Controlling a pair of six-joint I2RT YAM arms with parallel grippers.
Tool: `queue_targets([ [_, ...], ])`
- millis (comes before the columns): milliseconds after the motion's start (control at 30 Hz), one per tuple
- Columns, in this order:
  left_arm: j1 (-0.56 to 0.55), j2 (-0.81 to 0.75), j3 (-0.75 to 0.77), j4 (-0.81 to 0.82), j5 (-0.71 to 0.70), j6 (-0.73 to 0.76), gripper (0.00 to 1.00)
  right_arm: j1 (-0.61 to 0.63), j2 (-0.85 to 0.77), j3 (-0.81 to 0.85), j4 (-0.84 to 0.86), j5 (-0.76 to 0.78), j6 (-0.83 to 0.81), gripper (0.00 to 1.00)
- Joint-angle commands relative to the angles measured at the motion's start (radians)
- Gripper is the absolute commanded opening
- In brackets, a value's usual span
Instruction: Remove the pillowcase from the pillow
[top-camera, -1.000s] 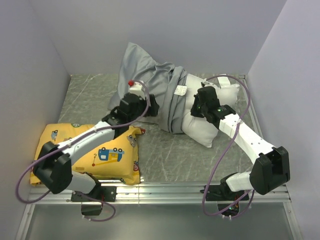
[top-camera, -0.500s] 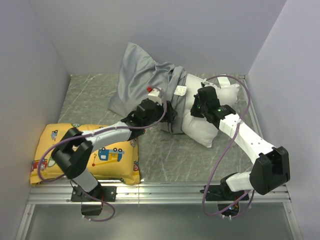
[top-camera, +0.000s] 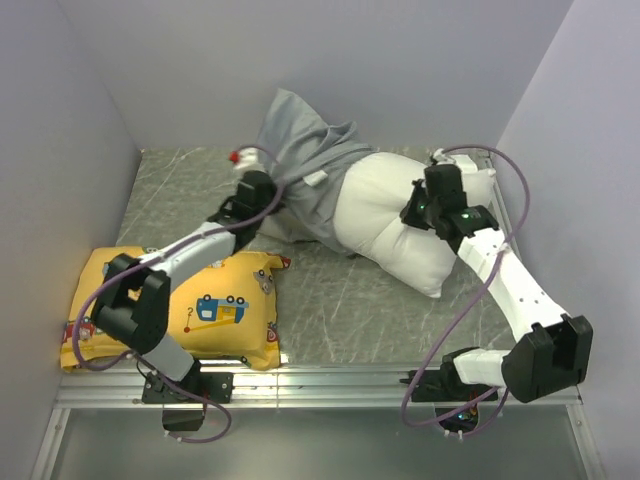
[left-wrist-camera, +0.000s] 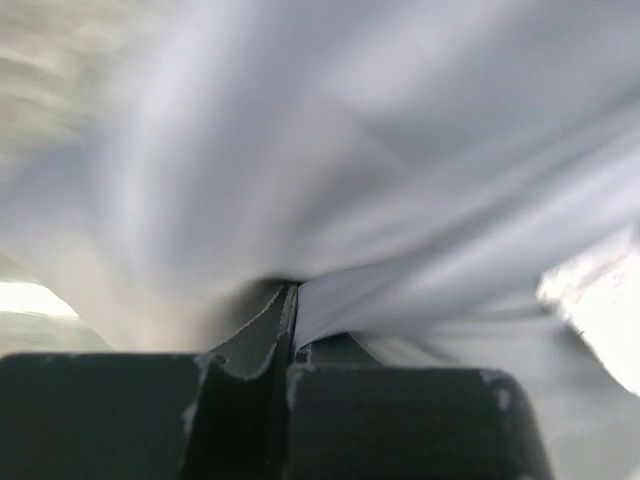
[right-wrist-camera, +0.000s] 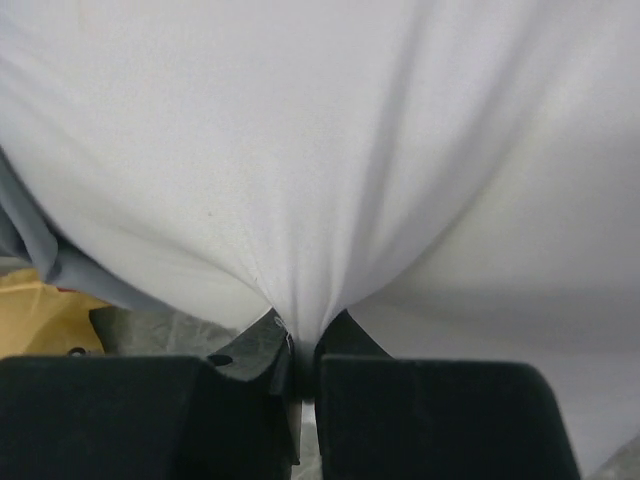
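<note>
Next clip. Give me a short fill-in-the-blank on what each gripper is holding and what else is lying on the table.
1. The left gripper pinches the pillowcase, which is ____ in colour.
2. The right gripper pinches the ____ pillow.
3. The cartoon-vehicle cushion is mainly ____.

Missing words: grey; white; yellow.

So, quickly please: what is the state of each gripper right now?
Left gripper: closed, holding a fold of the grey pillowcase.
Right gripper: closed, pinching the white pillow.
</note>
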Motion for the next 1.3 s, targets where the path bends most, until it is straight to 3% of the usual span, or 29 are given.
queue_targets([
  [0,0.211,-0.12,-0.037,-0.08,-0.168,-0.061,0.0,-0.118,-0.103,0.107,0.02,0.069,-0.011,0.0],
  [67,0.292,-0.138,-0.047,-0.08,-0.126,-0.08,0.0,-0.15,-0.107,0.104,0.019,0.055,-0.007,0.0],
  [133,0.303,-0.138,-0.049,-0.067,-0.048,-0.08,0.0,-0.159,-0.103,0.091,0.028,0.043,-0.007,0.0],
  [267,0.197,-0.123,-0.086,0.007,0.028,-0.057,0.0,-0.159,-0.097,0.04,0.06,0.003,-0.001,0.0],
  [367,0.101,-0.089,-0.078,0.021,0.017,-0.041,0.0,-0.127,-0.123,0.017,0.073,0.007,-0.021,0.33],
  [400,0.084,-0.082,-0.077,0.027,0.023,-0.037,0.0,-0.085,-0.134,0.018,0.065,0.052,-0.03,0.52],
  [433,0.073,-0.074,-0.075,0.031,0.028,-0.038,0.0,-0.051,-0.148,0.02,0.062,0.079,-0.037,0.59],
  [467,0.047,-0.063,-0.071,0.038,0.036,-0.041,0.0,0.089,-0.194,0.015,0.068,0.201,-0.067,0.73],
  [667,0.041,-0.06,-0.037,0.022,0.052,-0.023,0.0,0.317,-0.173,-0.023,0.103,0.343,-0.127,0.82],
  [800,0.041,-0.054,0.011,-0.008,0.059,-0.006,0.0,0.397,-0.032,-0.066,0.16,0.398,-0.138,0.86],
  [933,0.043,-0.054,0.029,-0.027,0.065,0.006,0.0,0.401,0.106,-0.093,0.216,0.405,-0.115,0.9],
  [1100,0.04,-0.046,0.049,-0.028,0.092,0.017,0.0,0.405,0.261,-0.066,0.28,0.411,-0.115,0.89],
  [1167,0.038,-0.049,0.061,-0.031,0.111,0.031,0.01,0.401,0.317,-0.005,0.2,0.46,-0.097,0.76],
  [1200,0.036,-0.052,0.074,-0.033,0.108,0.04,0.03,0.399,0.341,0.05,0.171,0.462,-0.086,0.41],
  [1233,0.035,-0.057,0.08,-0.036,0.108,0.044,0.06,0.402,0.338,0.075,0.122,0.457,-0.077,0.19],
  [1267,0.032,-0.068,0.092,-0.034,0.112,0.052,0.13,0.402,0.308,0.093,0.105,0.445,-0.06,0.07],
])
